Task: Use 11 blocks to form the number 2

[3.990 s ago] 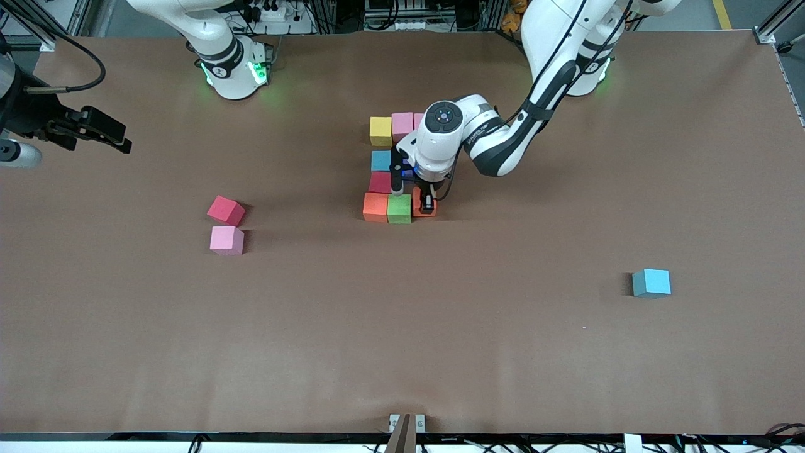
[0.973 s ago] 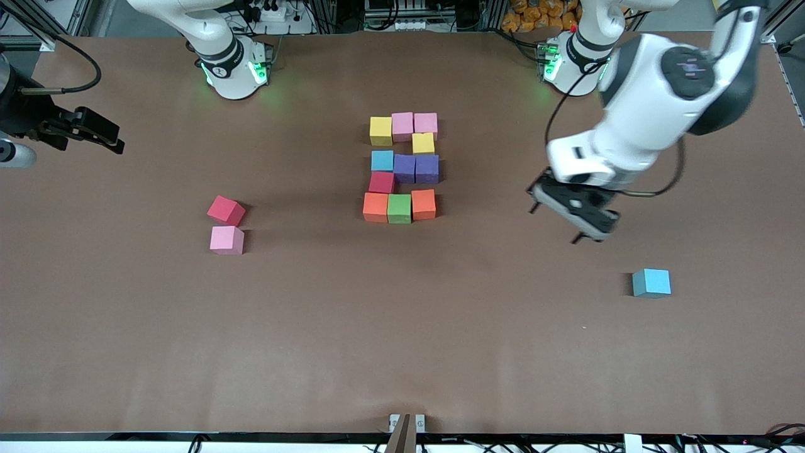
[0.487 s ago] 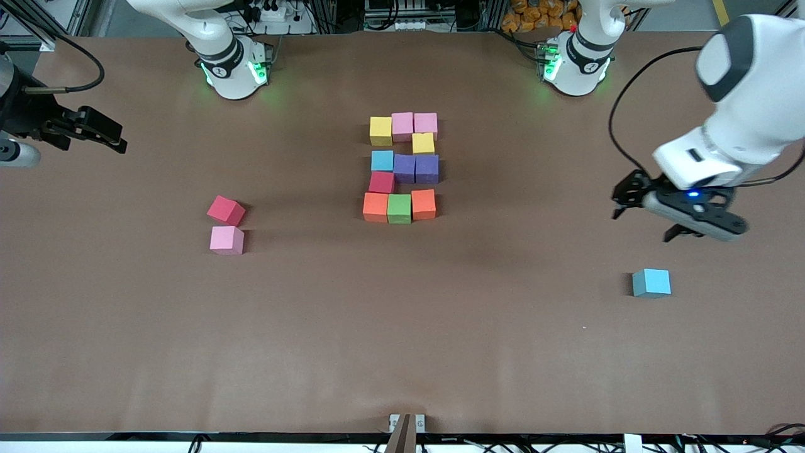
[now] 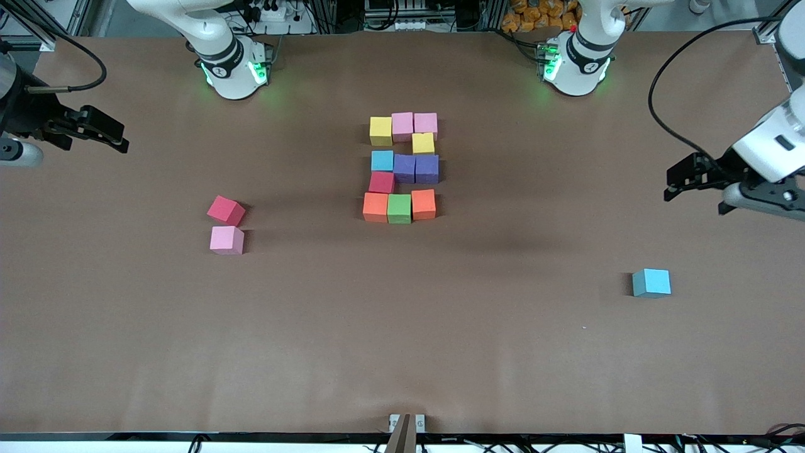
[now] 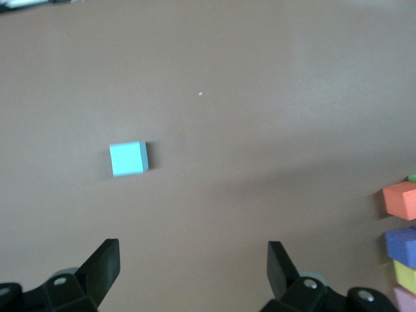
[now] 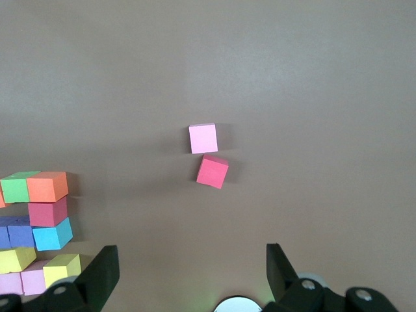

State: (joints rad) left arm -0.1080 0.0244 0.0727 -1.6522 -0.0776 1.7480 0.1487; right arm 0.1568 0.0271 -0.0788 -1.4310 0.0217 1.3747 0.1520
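Note:
The number 2 (image 4: pixel 402 167) lies in the table's middle, three rows of blocks joined by a yellow block (image 4: pixel 423 143) and a red block (image 4: pixel 382 182); its nearest row ends in an orange block (image 4: pixel 423 204). A loose light blue block (image 4: pixel 651 282) (image 5: pixel 128 158) lies toward the left arm's end. My left gripper (image 4: pixel 695 202) (image 5: pixel 193 257) hangs open and empty over bare table near it. A loose red block (image 4: pixel 226 210) (image 6: pixel 212 171) and pink block (image 4: pixel 227 240) (image 6: pixel 203 138) lie toward the right arm's end. My right gripper (image 4: pixel 122 139) (image 6: pixel 190 260) waits open and empty.
The brown table (image 4: pixel 402 340) is bare between the digit and the loose blocks. The arms' bases (image 4: pixel 236 69) (image 4: pixel 575 63) stand along its farthest edge. A small metal bracket (image 4: pixel 405 423) sits at the nearest edge.
My left arm has swung from the digit's orange block toward its own end of the table, gripper open and empty. The blocks and the right arm have not moved.

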